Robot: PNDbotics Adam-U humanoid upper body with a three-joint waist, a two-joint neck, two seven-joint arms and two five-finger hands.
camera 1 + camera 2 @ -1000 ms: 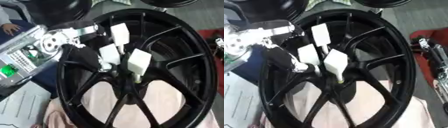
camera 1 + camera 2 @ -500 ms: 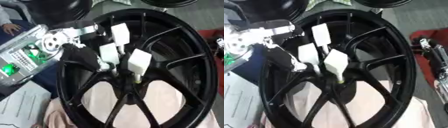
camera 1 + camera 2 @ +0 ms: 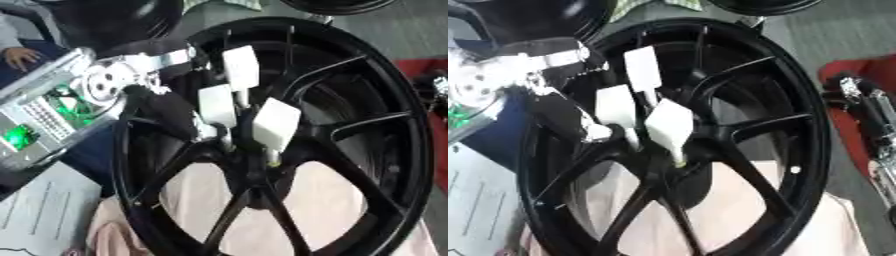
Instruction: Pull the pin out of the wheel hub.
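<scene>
Reaching in from the left, my left hand (image 3: 219, 107) sits over the middle of the big black wheel hub (image 3: 385, 90). Its white-tipped fingers (image 3: 276, 123) bend down and stand open near a small pale pin (image 3: 273, 161) at the hub's centre, where the spokes meet. The pin pokes out just under the fingertips. I can see part of my right hand at the far right.

Black wheel hub (image 3: 385, 150), white-padded robot hand (image 3: 229, 107), pale pink cloth (image 3: 324, 210) beneath.
</scene>
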